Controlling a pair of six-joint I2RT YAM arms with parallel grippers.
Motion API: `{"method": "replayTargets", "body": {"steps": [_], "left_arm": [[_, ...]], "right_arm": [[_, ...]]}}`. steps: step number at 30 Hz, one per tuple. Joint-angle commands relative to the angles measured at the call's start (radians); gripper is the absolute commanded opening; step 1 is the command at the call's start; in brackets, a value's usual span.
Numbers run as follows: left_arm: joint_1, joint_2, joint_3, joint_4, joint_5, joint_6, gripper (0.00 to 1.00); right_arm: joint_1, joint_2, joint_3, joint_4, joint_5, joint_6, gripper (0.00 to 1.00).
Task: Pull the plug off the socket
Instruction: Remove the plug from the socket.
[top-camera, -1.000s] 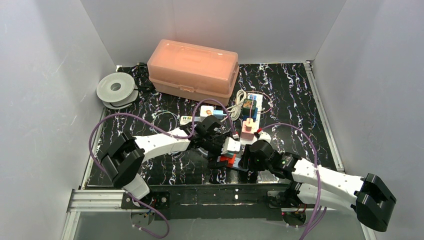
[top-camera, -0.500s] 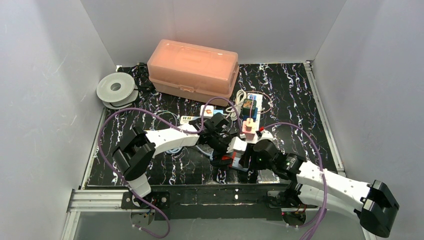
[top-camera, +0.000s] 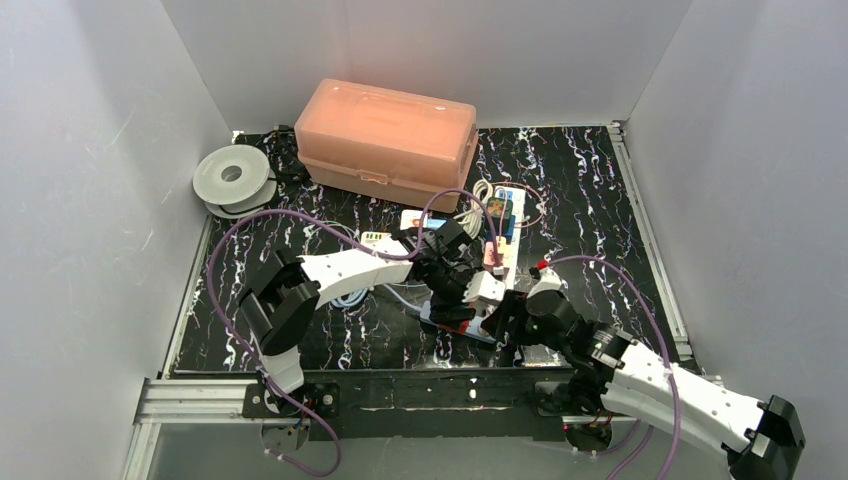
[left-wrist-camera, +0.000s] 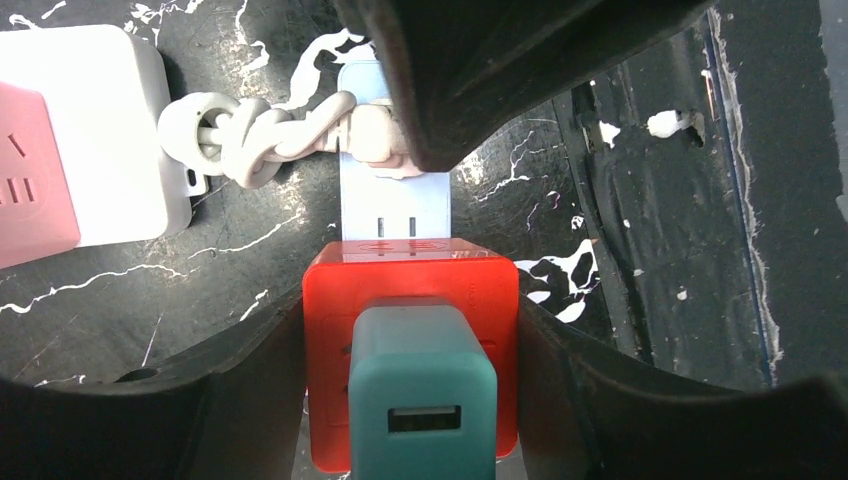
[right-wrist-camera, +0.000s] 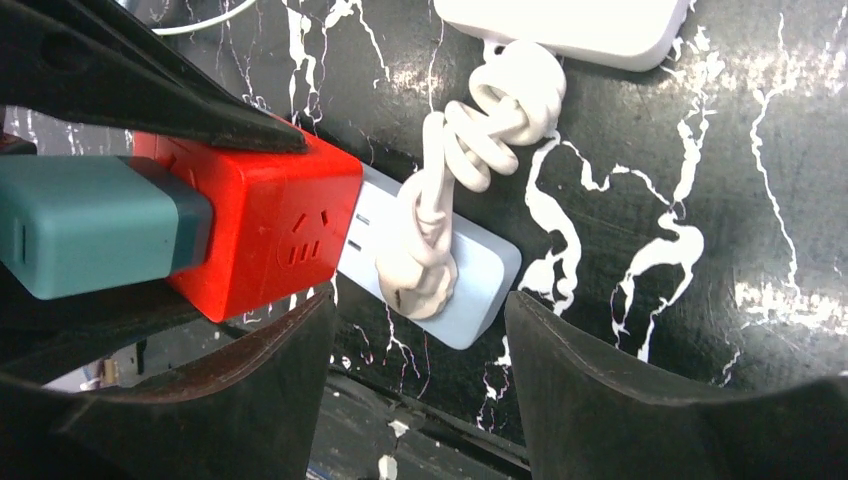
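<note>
- The teal plug (left-wrist-camera: 422, 380) is sitting in the red block (left-wrist-camera: 410, 275). The block is sitting on one end of the pale blue strip (left-wrist-camera: 395, 205), which is lying on the counter (right-wrist-camera: 650, 120) close to the robot.
- The left hand (left-wrist-camera: 410, 335) is grasping the red block, with a finger (left-wrist-camera: 250, 380) pressing on each side.
- The right hand (right-wrist-camera: 418, 310) is spread apart over the strip's other end, by the knotted white cord (right-wrist-camera: 450, 200). It is holding nothing.
- I think the job right now is getting a good hold before any pulling.
- The right hand should be pushing the strip down flat, so it is not lifting too.
- The left hand should be pulling straight out, not twisting or tipping.
- It is squeezing the block, not the plug, so both may be coming off together.
</note>
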Motion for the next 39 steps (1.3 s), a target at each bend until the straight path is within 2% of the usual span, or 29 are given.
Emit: {"method": "replayTargets", "body": {"steps": [1,4,11,14,16,18,24,29,31,35,39], "left_arm": [[-0.007,-0.008,0.094,-0.167,-0.034,-0.096,0.23],[-0.001,-0.019,0.142,-0.224,-0.071,-0.165,0.17],[0.048,-0.017,0.323,-0.338,-0.191,-0.405,0.15],[0.051,-0.017,0.362,-0.379,-0.249,-0.537,0.14],[0.051,-0.022,0.369,-0.386,-0.314,-0.625,0.08],[0.054,-0.018,0.388,-0.419,-0.364,-0.701,0.07],[0.061,-0.016,0.389,-0.461,-0.422,-0.833,0.06],[0.063,0.011,0.434,-0.456,-0.446,-0.907,0.06],[0.063,0.031,0.467,-0.455,-0.438,-0.918,0.06],[0.063,0.049,0.509,-0.441,-0.437,-0.930,0.05],[0.066,0.036,0.503,-0.426,-0.417,-0.958,0.06]], "right_arm": [[-0.006,-0.103,-0.023,-0.053,0.003,0.051,0.72],[-0.006,-0.165,-0.046,-0.096,0.004,0.088,0.73],[-0.006,-0.239,-0.050,-0.110,0.026,0.162,0.78],[-0.006,-0.235,-0.017,-0.121,0.061,0.193,0.79],[-0.006,-0.225,0.018,-0.121,0.085,0.202,0.80],[-0.006,-0.206,0.056,-0.128,0.108,0.223,0.80],[-0.006,-0.120,0.104,-0.018,0.073,0.249,0.80],[-0.007,-0.028,0.122,0.009,0.087,0.398,0.80],[-0.007,-0.007,0.116,0.003,0.082,0.505,0.80],[-0.009,-0.041,0.052,0.089,0.073,0.685,0.79],[-0.009,-0.078,0.017,0.127,0.157,0.806,0.79]]}}
